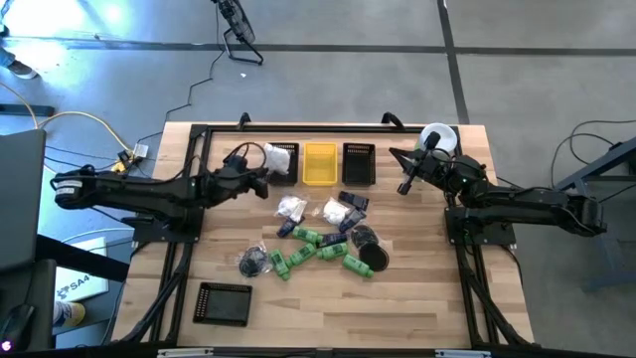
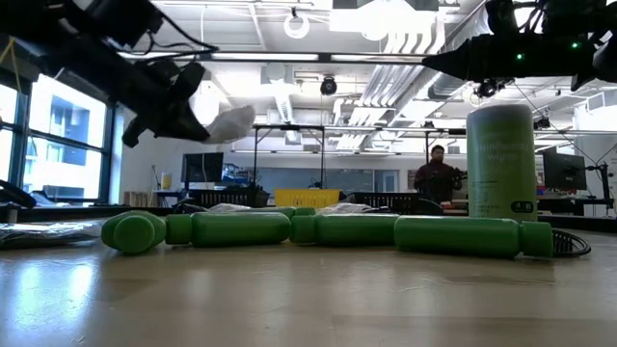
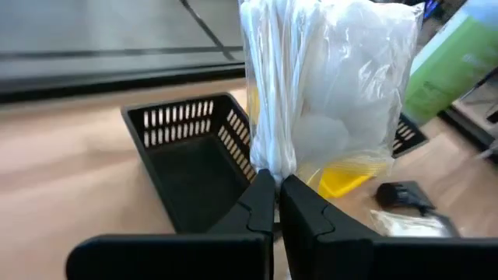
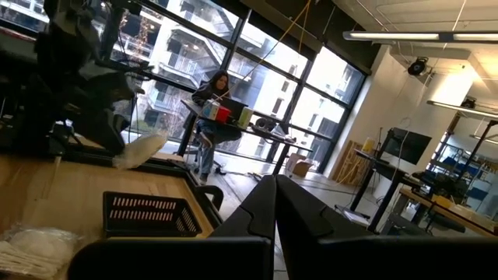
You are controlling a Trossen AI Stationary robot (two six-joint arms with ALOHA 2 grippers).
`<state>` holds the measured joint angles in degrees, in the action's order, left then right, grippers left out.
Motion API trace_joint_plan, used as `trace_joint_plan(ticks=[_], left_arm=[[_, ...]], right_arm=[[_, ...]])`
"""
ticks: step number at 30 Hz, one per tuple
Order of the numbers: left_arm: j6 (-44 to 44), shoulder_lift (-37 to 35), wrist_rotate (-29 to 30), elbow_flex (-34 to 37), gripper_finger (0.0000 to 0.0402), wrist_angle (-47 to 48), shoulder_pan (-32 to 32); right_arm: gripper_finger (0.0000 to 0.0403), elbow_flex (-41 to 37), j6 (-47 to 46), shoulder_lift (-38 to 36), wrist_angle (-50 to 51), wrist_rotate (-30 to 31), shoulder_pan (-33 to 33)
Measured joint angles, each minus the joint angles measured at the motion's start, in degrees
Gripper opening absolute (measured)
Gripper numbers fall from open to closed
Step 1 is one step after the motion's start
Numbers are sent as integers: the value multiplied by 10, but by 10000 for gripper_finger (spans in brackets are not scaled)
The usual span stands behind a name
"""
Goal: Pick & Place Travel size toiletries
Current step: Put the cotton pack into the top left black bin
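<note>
left claw [image 3: 276,204] pinched together on a white crinkly packet [image 3: 327,85], clear film over soft white contents, gathered into pleats where the fingers grip. packet sticks out sideways with its long axis nearer level, held in the air over the black slotted bin [image 3: 194,159] at the far edge of the counter [image 1: 427,298]. in the high view the same packet [image 1: 282,157] sits over the leftmost of three small bins; yellow bin [image 1: 319,163] next to it, second black bin [image 1: 358,164] beyond that.

right claw [image 1: 405,186] closed on nothing, hovering near the big pale-green cylinder [image 1: 437,138] with white lid, at the right far corner.

rest of the toiletries lie loose mid-counter: two more white packets [image 1: 291,208], crumpled; bright green little bottles [image 1: 318,251], smooth rounded plastic, scattered at mixed angles; dark tubes [image 1: 353,202] near the bins; black round pieces [image 1: 369,246] to the right of the bottles, and a dark bundle [image 1: 252,263] to their left. in the low view the green bottles [image 2: 241,229] lie on their sides, roughly end to end, long axes running across the picture.

another black mesh bin [image 1: 223,303] sits alone near the front left. wooden plank counter, pale grain.
</note>
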<state>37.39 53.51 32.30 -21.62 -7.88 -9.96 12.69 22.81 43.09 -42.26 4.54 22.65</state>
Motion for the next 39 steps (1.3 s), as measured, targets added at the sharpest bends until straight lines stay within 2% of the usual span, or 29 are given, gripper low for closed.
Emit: trace_joint_plan(ticks=[6, 9, 26, 39], left_arm=[[-27, 28, 0, -81, 1, 168, -34], [-26, 54, 0, -110, 1, 212, -46], [-61, 227, 3, -205, 1, 227, -52], [-70, 249, 28, -220, 9, 261, -52]], right_arm=[[2, 0, 0, 0, 1, 0, 0], [2, 0, 0, 0, 5, 0, 0], [2, 0, 0, 0, 26, 0, 0], [2, 0, 0, 0, 30, 0, 0]])
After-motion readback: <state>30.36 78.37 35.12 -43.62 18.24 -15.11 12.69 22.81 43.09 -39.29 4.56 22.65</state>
